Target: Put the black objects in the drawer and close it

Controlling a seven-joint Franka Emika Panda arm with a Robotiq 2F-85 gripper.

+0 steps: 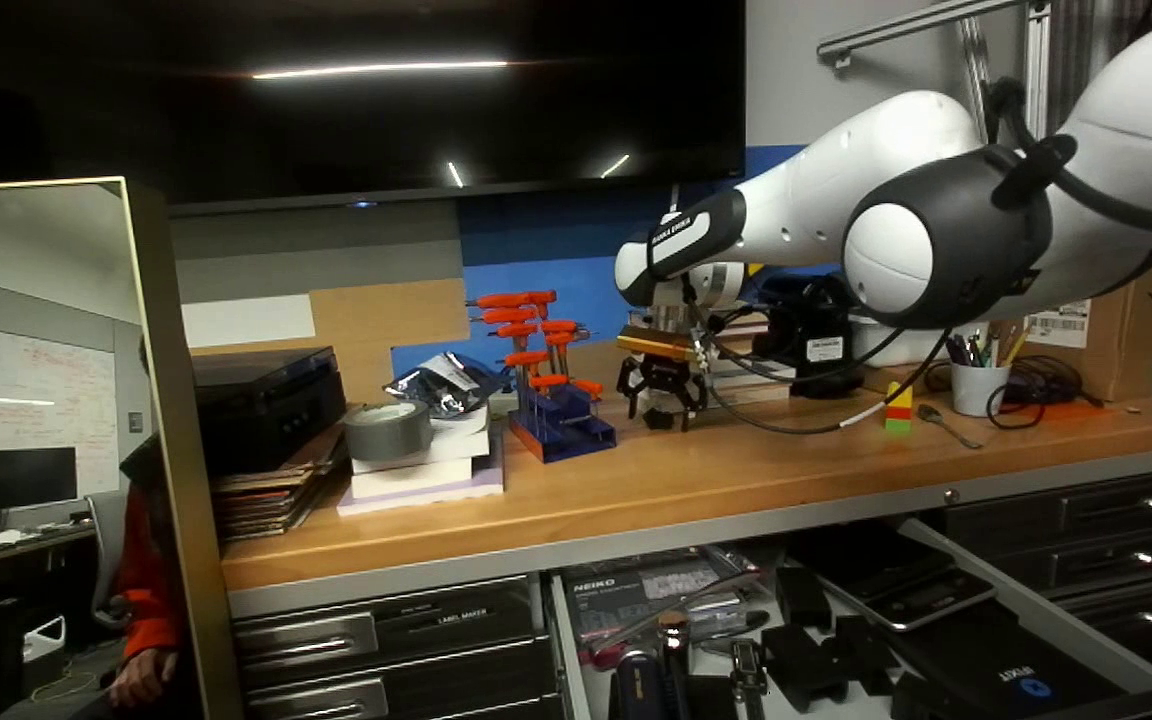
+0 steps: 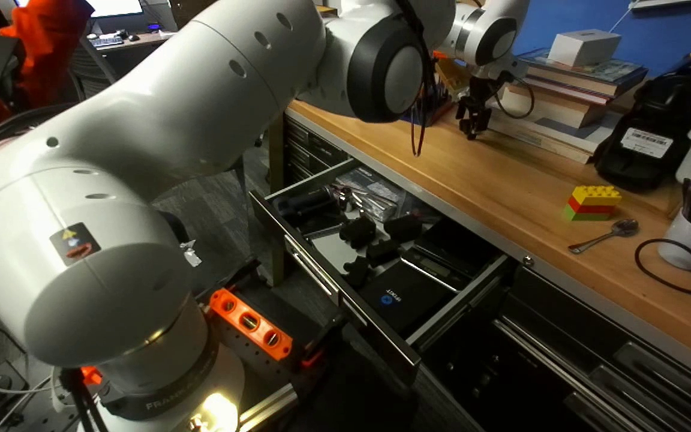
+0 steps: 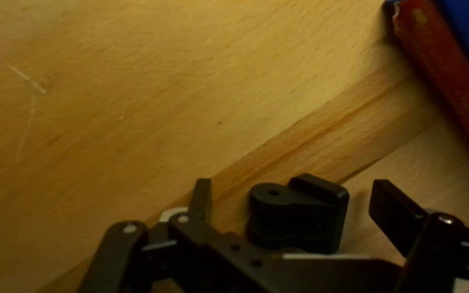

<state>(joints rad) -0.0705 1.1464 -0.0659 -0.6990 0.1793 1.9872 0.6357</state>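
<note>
A long wooden worktop (image 1: pixel 736 465) runs below a large dark screen (image 1: pixel 436 115) and a wall (image 1: pixel 556 225) patched in blue, tan and grey. It carries a blue rack (image 1: pixel 566 432) of orange-handled tools, stacked books (image 2: pixel 552 109), a white pen cup (image 1: pixel 979 390) and, near that, a spoon (image 2: pixel 625 227). The gripper (image 3: pixel 297 203) is spread wide near the rack, gripping nothing; in the wrist view, a black block (image 3: pixel 299 213) sits between its fingers (image 3: pixel 394 212), bare worktop showing either side. Lower down, the drawer (image 2: pixel 313 268) stands pulled out, with several black blocks (image 2: pixel 402 228) inside. A person in orange (image 2: pixel 45 54) is partly visible.
</note>
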